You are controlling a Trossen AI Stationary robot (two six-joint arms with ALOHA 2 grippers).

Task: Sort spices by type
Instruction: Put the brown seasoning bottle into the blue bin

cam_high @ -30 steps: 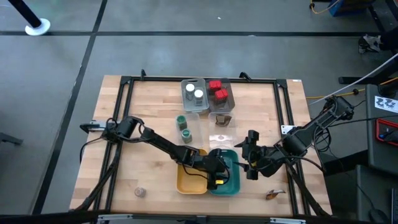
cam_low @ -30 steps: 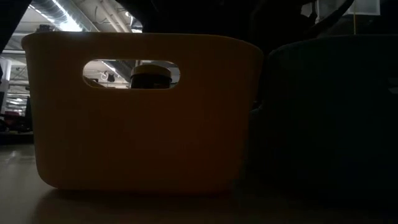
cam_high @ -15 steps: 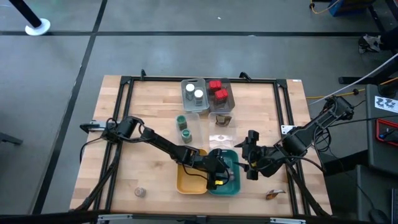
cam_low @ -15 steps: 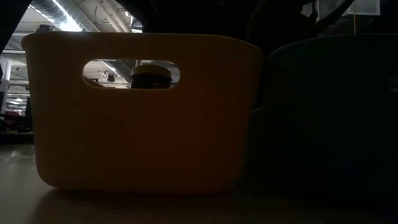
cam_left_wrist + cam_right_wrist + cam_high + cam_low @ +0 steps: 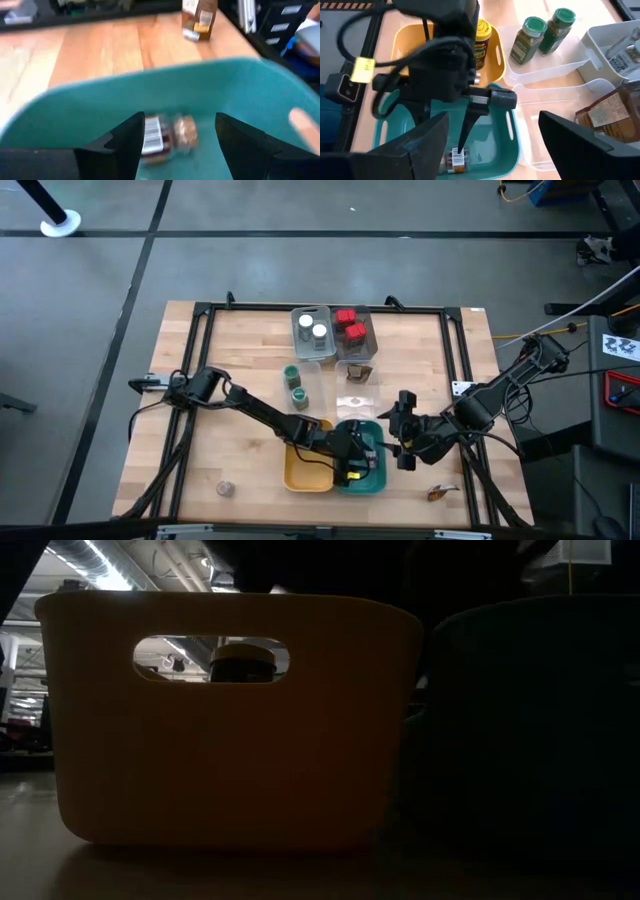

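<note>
Presently: left gripper [image 5: 175, 145] over teal tray [image 5: 378, 480], jaws apart (nothing held), small brown jar [image 5: 165, 137] lying on tray floor beneath. Right gripper [image 5: 400, 430] at tray's 3 o'clock, jaws wide, empty. Yellow jar [image 5: 481, 42] in yellow tray [image 5: 300, 475].

The left gripper [image 5: 462, 142] hangs over the teal tray [image 5: 505, 150], fingers apart, with a small barcoded jar [image 5: 454, 161] lying on the tray floor just under them. A yellow jar [image 5: 481, 42] stands in the yellow tray [image 5: 407, 37] beside it. Two green-lidded jars [image 5: 542, 32] stand in a clear tray [image 5: 540, 75], and the right gripper's own fingers [image 5: 580, 137] stand wide.
</note>
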